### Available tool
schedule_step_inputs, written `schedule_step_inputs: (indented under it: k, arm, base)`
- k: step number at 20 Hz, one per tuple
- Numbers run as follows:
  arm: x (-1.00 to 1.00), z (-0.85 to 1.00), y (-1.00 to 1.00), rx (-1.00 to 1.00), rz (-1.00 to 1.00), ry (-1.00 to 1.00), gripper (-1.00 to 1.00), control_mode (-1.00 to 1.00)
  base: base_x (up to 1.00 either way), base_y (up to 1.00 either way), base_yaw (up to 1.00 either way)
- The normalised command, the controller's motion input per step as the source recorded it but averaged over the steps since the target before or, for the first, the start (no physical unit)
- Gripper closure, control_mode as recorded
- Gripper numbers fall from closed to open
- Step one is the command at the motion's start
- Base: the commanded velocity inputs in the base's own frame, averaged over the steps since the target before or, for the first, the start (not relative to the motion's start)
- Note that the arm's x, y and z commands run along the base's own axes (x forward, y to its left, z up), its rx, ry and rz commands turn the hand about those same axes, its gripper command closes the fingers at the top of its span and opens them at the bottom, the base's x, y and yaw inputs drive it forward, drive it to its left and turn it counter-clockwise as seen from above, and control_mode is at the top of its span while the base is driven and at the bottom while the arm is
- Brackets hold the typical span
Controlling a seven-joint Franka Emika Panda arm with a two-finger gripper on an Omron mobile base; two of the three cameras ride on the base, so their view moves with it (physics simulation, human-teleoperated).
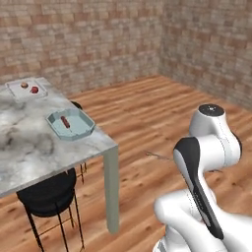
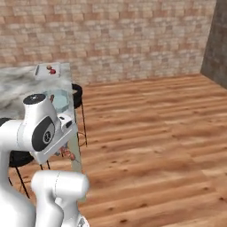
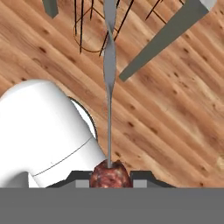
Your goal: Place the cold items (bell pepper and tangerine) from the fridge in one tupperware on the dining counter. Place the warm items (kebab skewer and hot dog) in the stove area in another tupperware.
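Between the pincer [image 3: 110, 180] fingertips at the bottom of the hand view sits the kebab skewer [image 3: 109, 122], its browned meat clamped at the tips and its thin metal rod running out over the wooden floor [image 3: 175, 131]. On the marble desk [image 1: 29, 147] to the left, the teal tupperware [image 1: 83, 132] near the corner holds a hot dog [image 1: 65, 122]. Farther back, a clear tupperware [image 1: 19, 93] holds the tangerine [image 1: 24, 85] and bell pepper [image 1: 34, 89]. A black stool [image 1: 49, 197] stands under the desk's near edge.
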Motion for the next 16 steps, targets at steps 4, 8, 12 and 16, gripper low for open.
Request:
schedule_step_inputs:
  k: [4, 8, 12, 16]
  arm:
    - [0.0, 0.0, 0.0, 0.0, 0.0, 0.0, 1.0, 1.0]
    - [0.0, 0.0, 0.0, 0.0, 0.0, 0.0, 1.0, 1.0]
    - [0.0, 0.0, 0.0, 0.0, 0.0, 0.0, 1.0, 1.0]
    - [0.0, 0.0, 0.0, 0.0, 0.0, 0.0, 1.0, 1.0]
  base:
    - [0.81, 0.0, 0.17]
    - [0.82, -0.06, 0.1]
    - [0.81, -0.18, 0.13]
    - [0.72, -0.52, 0.19]
